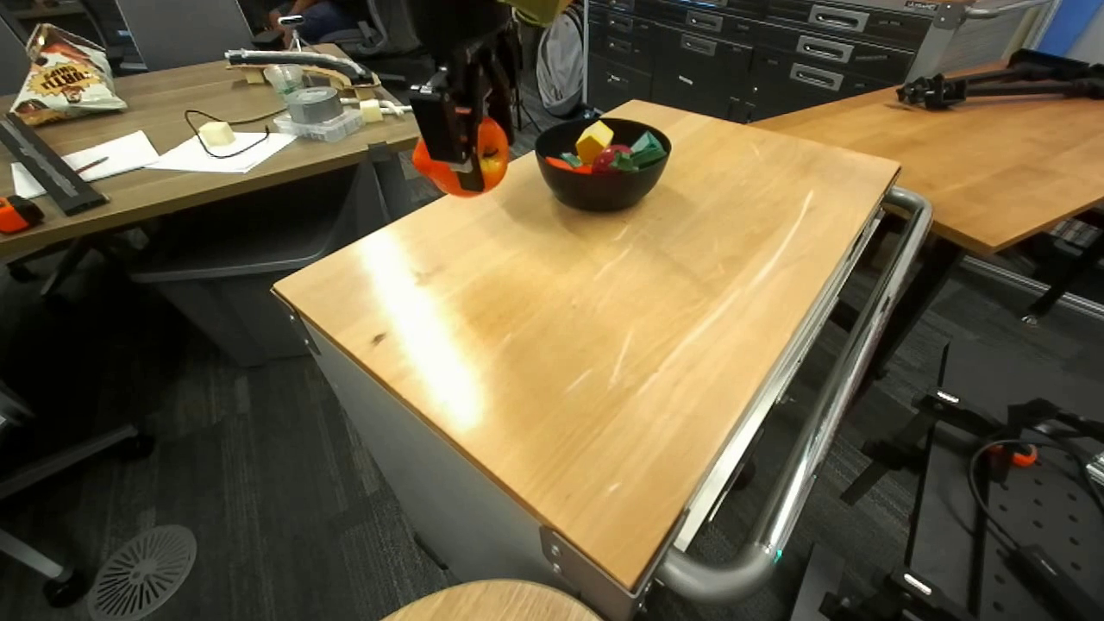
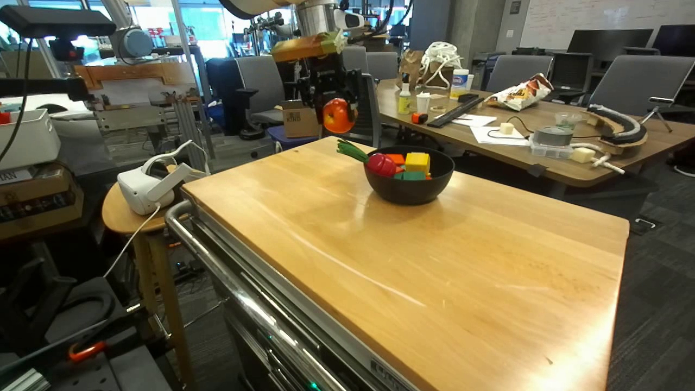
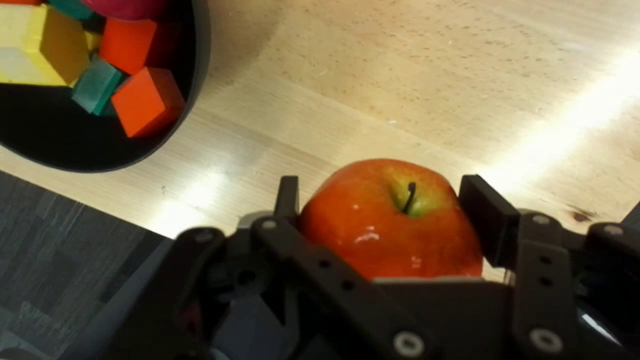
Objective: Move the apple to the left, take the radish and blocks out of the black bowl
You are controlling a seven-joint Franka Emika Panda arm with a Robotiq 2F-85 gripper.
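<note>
The round red-orange apple [image 3: 390,225] is clamped between the two black fingers of my gripper [image 3: 377,200], one pad on each side. In both exterior views the apple [image 2: 337,115] hangs in the air above the wooden tabletop, off to one side of the black bowl [image 2: 410,190]. That bowl stands upright near the table's edge. Inside it lies the dark-red radish [image 2: 381,164], its green leaves sticking out over the rim. Around the radish are several blocks: a yellow block [image 2: 417,162], a green block [image 3: 97,85] and a red block [image 3: 147,102] among them.
The wooden cart top [image 1: 552,345] has a metal handle rail [image 1: 849,388] along one side. Beyond it is a desk [image 1: 362,142] with a snack bag [image 1: 69,73], papers and tape. A white headset [image 2: 149,184] rests on a stool beside the cart.
</note>
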